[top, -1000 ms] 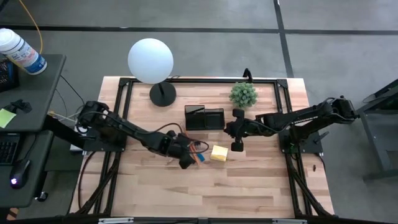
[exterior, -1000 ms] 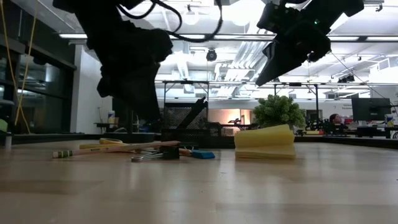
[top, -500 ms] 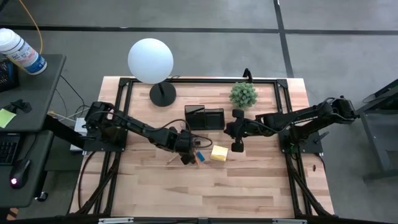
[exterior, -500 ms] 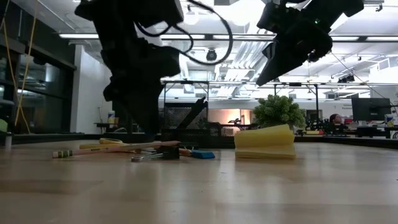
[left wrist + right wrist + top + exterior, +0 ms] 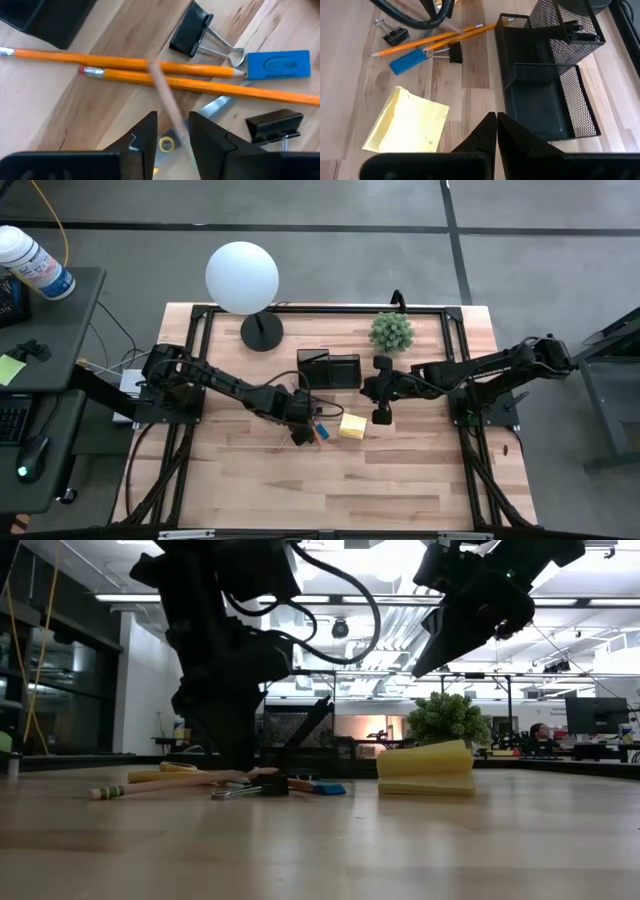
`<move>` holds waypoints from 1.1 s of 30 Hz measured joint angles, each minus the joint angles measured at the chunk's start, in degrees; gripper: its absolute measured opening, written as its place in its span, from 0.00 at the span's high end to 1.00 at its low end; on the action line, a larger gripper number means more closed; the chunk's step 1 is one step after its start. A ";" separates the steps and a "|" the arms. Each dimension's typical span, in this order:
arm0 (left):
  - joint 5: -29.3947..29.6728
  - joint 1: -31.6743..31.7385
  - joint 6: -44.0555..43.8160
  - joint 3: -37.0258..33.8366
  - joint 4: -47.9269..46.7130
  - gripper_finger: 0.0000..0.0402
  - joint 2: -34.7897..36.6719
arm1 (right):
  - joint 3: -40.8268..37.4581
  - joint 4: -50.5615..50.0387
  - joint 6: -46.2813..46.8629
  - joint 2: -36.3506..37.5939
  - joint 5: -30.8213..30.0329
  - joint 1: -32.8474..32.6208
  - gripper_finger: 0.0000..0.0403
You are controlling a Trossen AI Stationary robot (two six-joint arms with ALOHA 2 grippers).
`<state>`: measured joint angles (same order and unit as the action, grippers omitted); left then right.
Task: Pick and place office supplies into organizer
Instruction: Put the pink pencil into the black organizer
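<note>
Overhead, only a tangle: left tool (image 5: pixel 300 432) low over a small pile on the surface (image 5: pixel 400 480), just in front of the black organizer (image 5: pixel 328 368), with the yellow sticky pad (image 5: pixel 352 426) just beside the pile and the right tool (image 5: pixel 380 416) above the surface beside that pad. Closer in from the left wrist, far more to read: fingers (image 5: pixel 145 135) a little apart with a pale pencil (image 5: pixel 162 90) running between them, though cannot tell whether pinched or loose. Level with the surface, that same pencil (image 5: pixel 170 783) tilted, far end down on the wood, near end up under the tool. From the right wrist, fingers pressed together on nothing, organizer (image 5: pixel 545 85) below and close. Counted: three pencils, two of them orange pencils (image 5: pixel 120 62) lying side by side; two black binder clips (image 5: pixel 190 27); one blue eraser (image 5: pixel 278 65); one sticky pad; one organizer.
</note>
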<state>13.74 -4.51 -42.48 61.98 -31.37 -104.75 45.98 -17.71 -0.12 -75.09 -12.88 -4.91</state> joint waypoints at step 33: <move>0.95 0.07 0.02 0.11 2.37 0.76 -2.29 | 0.00 0.01 0.09 0.00 0.02 0.00 0.97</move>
<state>14.69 -4.45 -42.46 62.08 -28.99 -107.04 45.98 -17.69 -0.03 -75.09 -12.86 -4.91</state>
